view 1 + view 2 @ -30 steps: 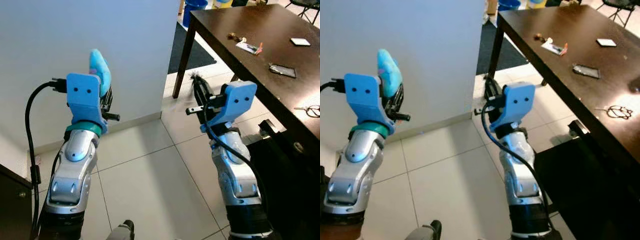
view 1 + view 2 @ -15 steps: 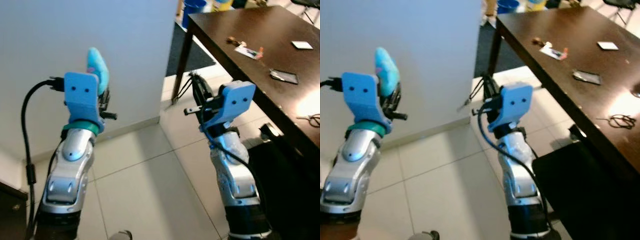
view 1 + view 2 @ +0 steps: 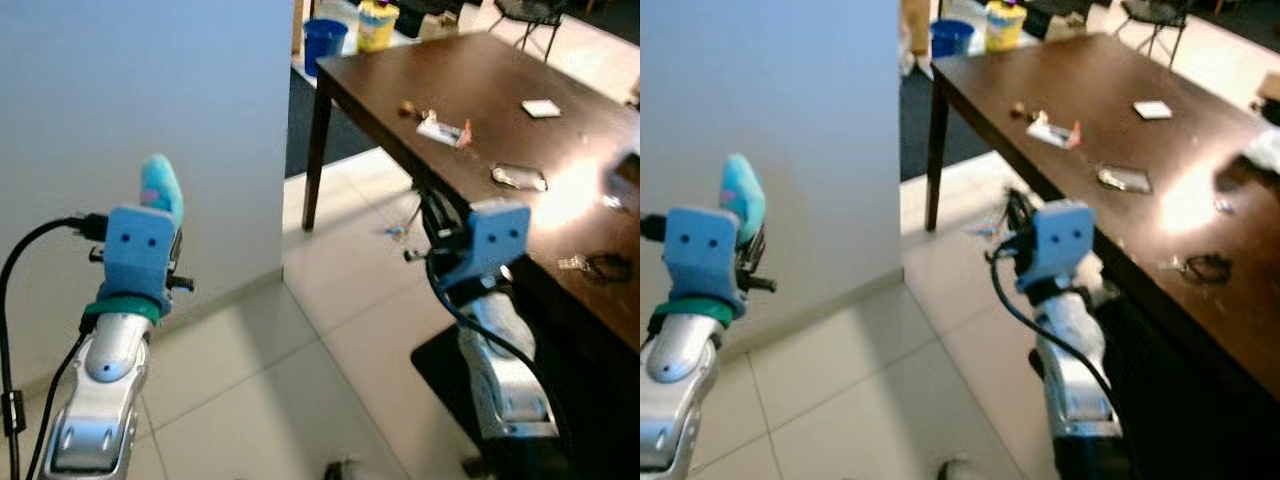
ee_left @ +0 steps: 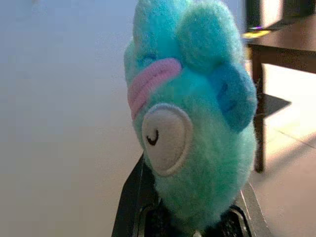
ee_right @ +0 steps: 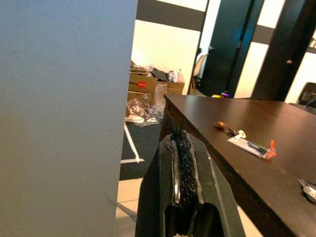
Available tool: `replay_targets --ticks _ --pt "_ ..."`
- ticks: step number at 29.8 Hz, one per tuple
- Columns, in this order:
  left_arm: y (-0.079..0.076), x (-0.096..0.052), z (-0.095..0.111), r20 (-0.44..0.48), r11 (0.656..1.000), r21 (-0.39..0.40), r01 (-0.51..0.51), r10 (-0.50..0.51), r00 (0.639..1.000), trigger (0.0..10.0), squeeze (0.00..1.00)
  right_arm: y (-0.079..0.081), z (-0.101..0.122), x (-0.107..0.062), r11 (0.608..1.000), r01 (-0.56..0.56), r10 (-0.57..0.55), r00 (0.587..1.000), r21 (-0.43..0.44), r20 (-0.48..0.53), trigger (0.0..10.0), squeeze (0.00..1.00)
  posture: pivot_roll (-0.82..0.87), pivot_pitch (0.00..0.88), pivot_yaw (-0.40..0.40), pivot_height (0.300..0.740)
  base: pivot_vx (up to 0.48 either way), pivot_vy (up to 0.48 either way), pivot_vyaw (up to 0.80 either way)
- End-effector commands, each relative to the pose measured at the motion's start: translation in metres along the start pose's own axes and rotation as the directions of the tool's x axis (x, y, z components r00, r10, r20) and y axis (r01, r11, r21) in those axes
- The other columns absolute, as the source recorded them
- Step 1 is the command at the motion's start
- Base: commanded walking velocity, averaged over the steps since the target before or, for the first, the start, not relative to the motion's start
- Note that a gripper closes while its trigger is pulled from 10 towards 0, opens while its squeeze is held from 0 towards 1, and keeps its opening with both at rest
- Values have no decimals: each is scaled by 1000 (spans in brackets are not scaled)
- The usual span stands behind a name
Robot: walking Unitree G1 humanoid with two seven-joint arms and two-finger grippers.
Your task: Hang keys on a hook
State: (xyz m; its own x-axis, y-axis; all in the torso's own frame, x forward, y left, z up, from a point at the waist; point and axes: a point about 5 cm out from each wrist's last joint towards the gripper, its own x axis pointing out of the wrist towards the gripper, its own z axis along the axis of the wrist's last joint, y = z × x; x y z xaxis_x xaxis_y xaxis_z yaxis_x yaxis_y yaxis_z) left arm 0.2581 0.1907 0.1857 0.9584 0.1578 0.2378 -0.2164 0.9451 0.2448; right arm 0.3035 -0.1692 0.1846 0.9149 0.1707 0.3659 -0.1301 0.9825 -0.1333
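Beside wall point(image 3: 150, 90), left gripper point(image 4: 192, 217) grips plush point(image 4: 190, 108) (unlabelled).

Home: dark dining table point(image 3: 500, 110), tiled floor point(image 3: 300, 380).

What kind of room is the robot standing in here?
Probably a home's dining or living area: a long dark wooden table with small items scattered on it, a pale tiled floor, and a plain white wall. Cardboard boxes are piled in the space beyond.
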Motion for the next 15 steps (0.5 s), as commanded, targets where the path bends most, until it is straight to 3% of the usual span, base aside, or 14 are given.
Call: replay_targets --ticks 1,5,10,15 --pt "11 -4 -2 1 997 23 -71 71 997 10000 0 0 3 2 1000 -8 8 1000 18 7 10000 0 125 4 -1 740 398 0 0" --pt "27 -9 20 95 987 31 -156 152 984 10000 0 7 24 16 996 -82 80 993 27 90 10000 0 152 0 -21 740 398 0 0" --pt "35 -7 29 126 982 33 -185 179 976 10000 0 13 34 23 992 -122 119 984 13 131 10000 0 164 1 -29 740 397 0 0" --pt "42 -6 34 142 977 35 -212 205 968 10000 0 19 41 29 987 -159 158 974 -5 161 10000 0 164 1 -29 740 394 0 800"
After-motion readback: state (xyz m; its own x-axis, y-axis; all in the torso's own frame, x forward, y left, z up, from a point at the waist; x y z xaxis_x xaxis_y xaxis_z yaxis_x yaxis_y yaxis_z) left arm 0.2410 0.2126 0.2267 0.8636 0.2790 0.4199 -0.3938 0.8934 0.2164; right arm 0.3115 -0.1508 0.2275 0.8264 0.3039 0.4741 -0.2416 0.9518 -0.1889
